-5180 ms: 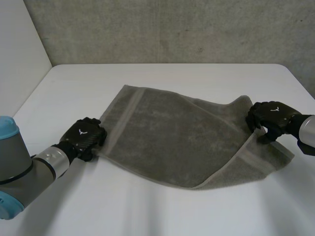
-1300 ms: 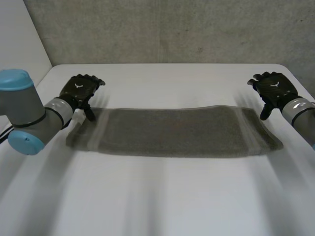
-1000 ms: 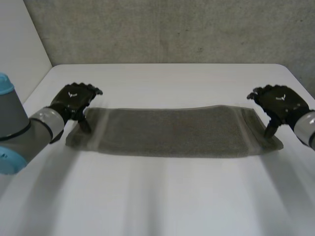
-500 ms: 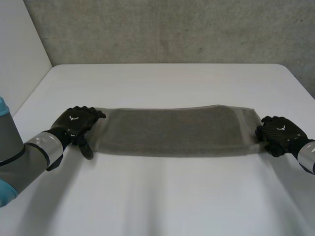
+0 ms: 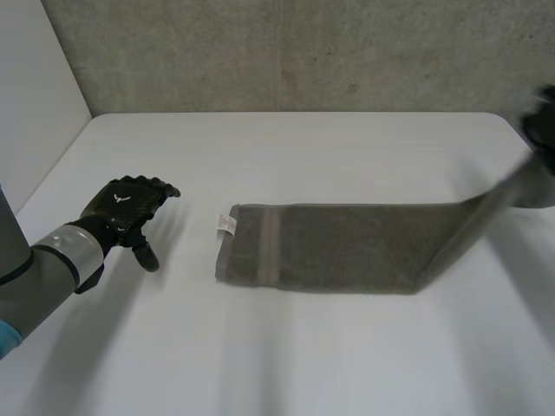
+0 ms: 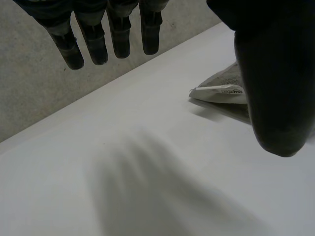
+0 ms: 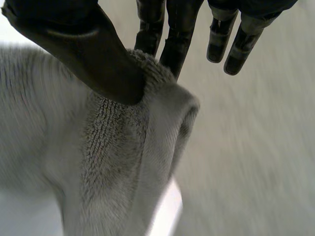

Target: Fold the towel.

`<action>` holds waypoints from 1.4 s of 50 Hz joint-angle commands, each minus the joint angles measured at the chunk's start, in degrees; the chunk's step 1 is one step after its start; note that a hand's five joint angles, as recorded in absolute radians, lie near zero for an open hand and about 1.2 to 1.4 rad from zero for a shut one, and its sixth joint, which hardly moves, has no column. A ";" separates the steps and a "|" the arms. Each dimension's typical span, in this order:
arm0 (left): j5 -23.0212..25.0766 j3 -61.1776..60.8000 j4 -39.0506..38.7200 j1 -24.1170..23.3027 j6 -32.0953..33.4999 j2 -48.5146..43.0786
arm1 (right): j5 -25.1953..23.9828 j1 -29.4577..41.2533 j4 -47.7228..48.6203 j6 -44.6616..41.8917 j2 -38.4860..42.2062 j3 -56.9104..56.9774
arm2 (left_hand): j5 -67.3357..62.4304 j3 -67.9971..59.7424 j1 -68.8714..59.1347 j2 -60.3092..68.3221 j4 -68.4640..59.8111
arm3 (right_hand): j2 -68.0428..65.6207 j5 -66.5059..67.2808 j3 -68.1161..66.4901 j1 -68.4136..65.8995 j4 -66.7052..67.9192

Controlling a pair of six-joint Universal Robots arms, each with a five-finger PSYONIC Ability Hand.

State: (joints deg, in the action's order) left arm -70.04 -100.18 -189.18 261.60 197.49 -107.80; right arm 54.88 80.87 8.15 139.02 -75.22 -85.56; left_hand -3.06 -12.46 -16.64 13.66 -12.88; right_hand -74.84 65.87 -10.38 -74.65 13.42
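One end of the grey towel (image 5: pixel 347 247) was held up off the white table (image 5: pixel 286 355), pinched between the thumb and fingers of the right hand (image 7: pixel 93 54). The rest lay flat, with a white label (image 5: pixel 226 224) at the far end. The left hand (image 5: pixel 121 206) was near that end but apart from it, fingers straight, holding nothing.

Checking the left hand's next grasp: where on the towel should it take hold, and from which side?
Probably the towel's short end by the white label, approached from the open left hand's side: that end lies flat and free, while the right hand pinches the other, lifted end.
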 commanded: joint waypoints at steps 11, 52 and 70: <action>-0.01 -0.54 -0.14 0.05 0.00 0.57 | 12.16 49.27 5.22 4.06 19.03 7.85 | 3.06 2.46 6.64 -3.66 2.88 | 38.04 -39.07 0.38 37.86 -3.42; -0.62 7.98 0.48 -25.69 -24.43 -7.94 | 12.79 23.46 6.17 11.62 4.37 -20.87 | 3.06 2.46 6.64 -3.66 2.88 | 64.84 -65.87 0.38 64.65 -3.42; -8.36 12.12 -0.22 -26.05 -24.43 -15.25 | 10.95 23.89 10.75 27.35 11.24 -20.09 | 3.06 2.46 6.64 -3.66 2.88 | 51.30 -52.32 0.38 51.11 -3.42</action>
State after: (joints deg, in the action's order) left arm -75.63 -89.12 -189.22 235.25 173.07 -122.91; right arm 66.13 104.26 18.13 160.28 -64.90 -105.96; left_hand -3.07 -12.46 -16.64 13.66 -12.88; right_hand -21.83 13.63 -10.37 -22.01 13.42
